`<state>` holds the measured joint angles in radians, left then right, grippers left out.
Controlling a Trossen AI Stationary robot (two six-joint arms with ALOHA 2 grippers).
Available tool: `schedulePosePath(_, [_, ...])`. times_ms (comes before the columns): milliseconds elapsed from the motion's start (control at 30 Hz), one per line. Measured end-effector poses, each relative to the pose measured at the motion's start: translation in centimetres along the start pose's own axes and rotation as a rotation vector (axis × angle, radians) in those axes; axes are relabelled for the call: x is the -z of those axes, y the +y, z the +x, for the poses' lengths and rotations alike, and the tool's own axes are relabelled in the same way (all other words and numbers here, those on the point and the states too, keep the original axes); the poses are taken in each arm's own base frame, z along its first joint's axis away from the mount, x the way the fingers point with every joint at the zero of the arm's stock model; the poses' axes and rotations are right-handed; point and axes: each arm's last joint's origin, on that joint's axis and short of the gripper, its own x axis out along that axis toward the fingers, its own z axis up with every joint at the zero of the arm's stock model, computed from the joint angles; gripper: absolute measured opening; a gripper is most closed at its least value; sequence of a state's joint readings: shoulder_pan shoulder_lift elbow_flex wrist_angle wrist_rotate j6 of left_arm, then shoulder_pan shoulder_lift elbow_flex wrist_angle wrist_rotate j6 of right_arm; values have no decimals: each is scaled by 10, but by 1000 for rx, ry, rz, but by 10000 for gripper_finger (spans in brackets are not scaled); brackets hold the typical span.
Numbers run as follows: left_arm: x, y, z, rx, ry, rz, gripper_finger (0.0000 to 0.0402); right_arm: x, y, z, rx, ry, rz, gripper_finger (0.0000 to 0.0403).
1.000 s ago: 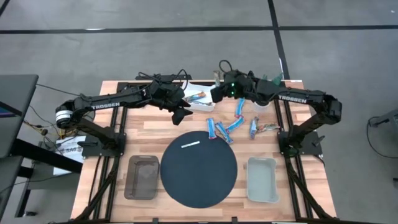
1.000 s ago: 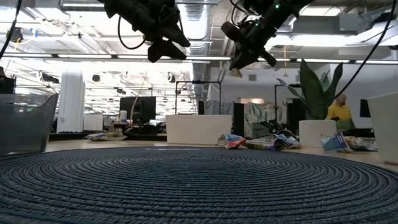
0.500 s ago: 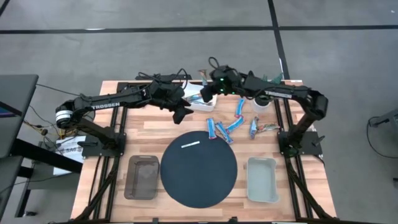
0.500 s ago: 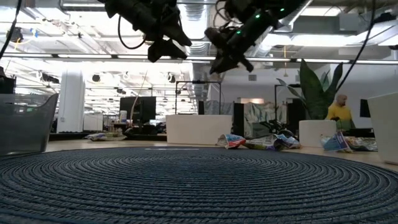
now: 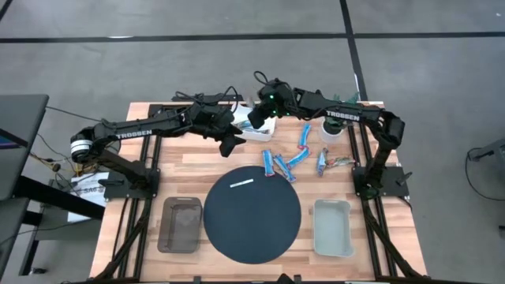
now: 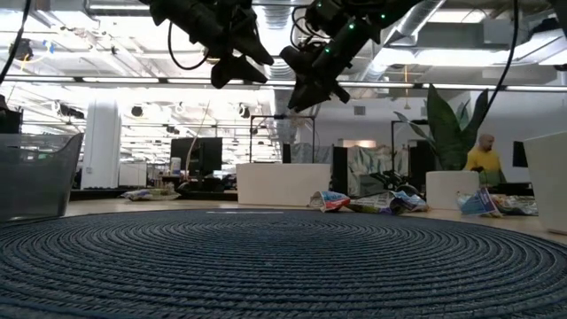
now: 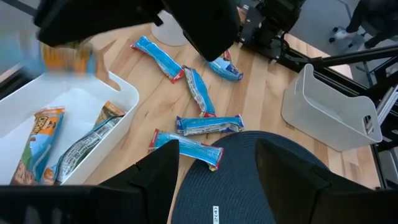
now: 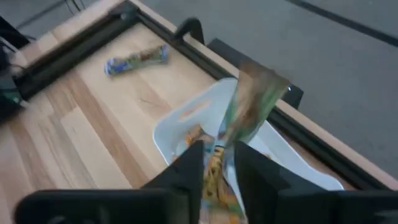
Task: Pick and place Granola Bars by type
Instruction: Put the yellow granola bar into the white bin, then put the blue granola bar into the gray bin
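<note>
**Now a bar hangs over the white tray**

Nearest the front edge of the worktop (image 5: 197, 162) sit a dark bin (image 5: 180, 225), the round dark mat (image 5: 252, 214) and a pale bin (image 5: 332, 228). Past the mat, several blue bars (image 5: 286, 162) lie loose on the wood. At the far side, the right tool (image 8: 219, 163) is up above the white tray (image 8: 186, 118), letting go of a tan and green bar (image 8: 245, 112) that sticks up from its fingers. More bars rest in the tray (image 7: 74, 146). The left tool (image 5: 229, 140) hangs just beside the tray, fingers spread, holding nothing.

The bars look light, and the shiny wrappers are likely slippery and crinkly. A soft squeeze across the middle should hold one best, not the thin end.
</note>
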<state>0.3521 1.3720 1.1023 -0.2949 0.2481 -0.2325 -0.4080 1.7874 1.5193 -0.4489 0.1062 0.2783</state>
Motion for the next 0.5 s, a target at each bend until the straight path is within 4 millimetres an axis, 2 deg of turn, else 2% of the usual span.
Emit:
schedulePosePath(300, [0, 0, 0, -1, 3, -1, 203, 6, -1, -3, -6, 71, -17, 201])
schedulePosePath(500, [0, 0, 0, -1, 3, -1, 203, 17, 3, -38, -22, 211, -79, 231])
